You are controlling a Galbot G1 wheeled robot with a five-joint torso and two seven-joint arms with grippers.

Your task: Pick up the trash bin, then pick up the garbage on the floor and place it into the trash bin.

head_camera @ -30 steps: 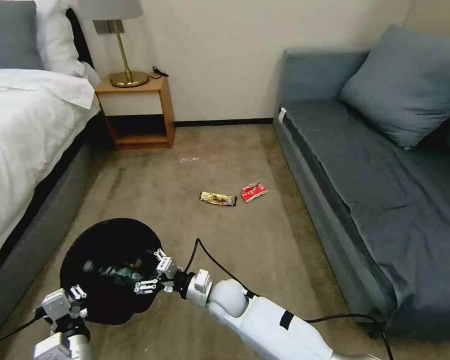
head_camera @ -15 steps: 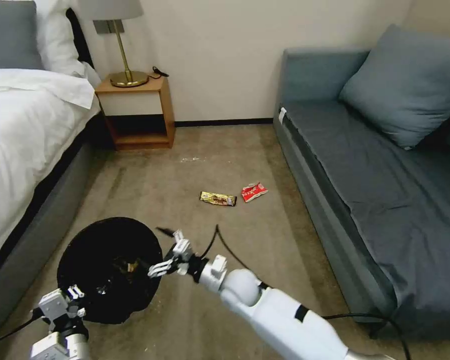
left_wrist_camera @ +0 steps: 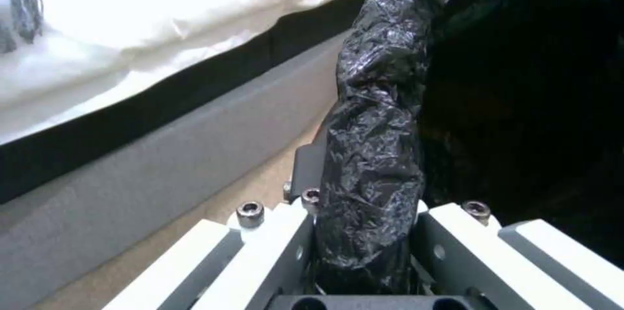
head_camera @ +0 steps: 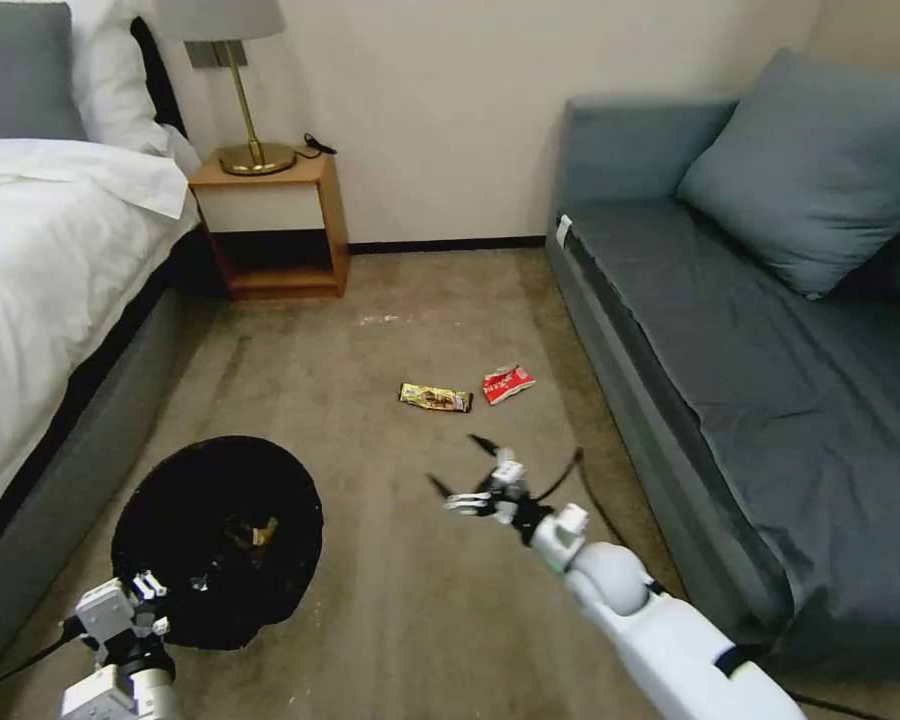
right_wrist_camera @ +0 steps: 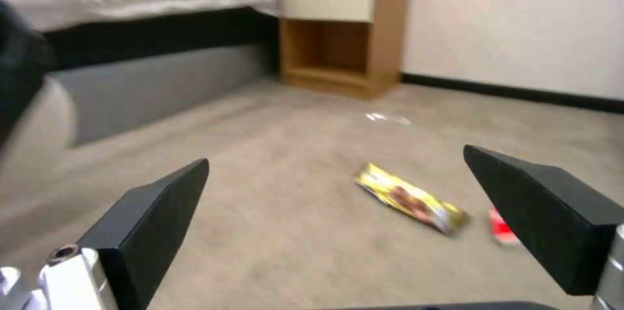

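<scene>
The trash bin (head_camera: pixel 185 500), lined with a crinkly black bag, sits low on the left beside the bed. My left gripper (head_camera: pixel 138 598) is shut on its near rim, and the bagged rim (left_wrist_camera: pixel 377 154) stands pinched between the white fingers (left_wrist_camera: pixel 260 246). A brown crumpled scrap (head_camera: pixel 256 530) lies inside the bin. On the carpet lie two pieces of garbage: a gold-brown wrapper (head_camera: pixel 435 398) (right_wrist_camera: pixel 411 199) and a red-white wrapper (head_camera: pixel 508 384) (right_wrist_camera: pixel 502 228). My right gripper (head_camera: pixel 460 465) (right_wrist_camera: pixel 344 212) hovers open and empty a short way on the near side of the two wrappers.
A bed (head_camera: pixel 40 260) runs along the left and a blue-grey sofa (head_camera: pixel 730 330) along the right. A wooden nightstand (head_camera: pixel 275 225) with a brass lamp (head_camera: pixel 255 155) stands at the back wall. Bare carpet (head_camera: pixel 410 600) lies between bin and sofa.
My right gripper has swung from over the bin's right rim to the right and forward, toward the wrappers, staying open. The bin and left gripper have barely moved.
</scene>
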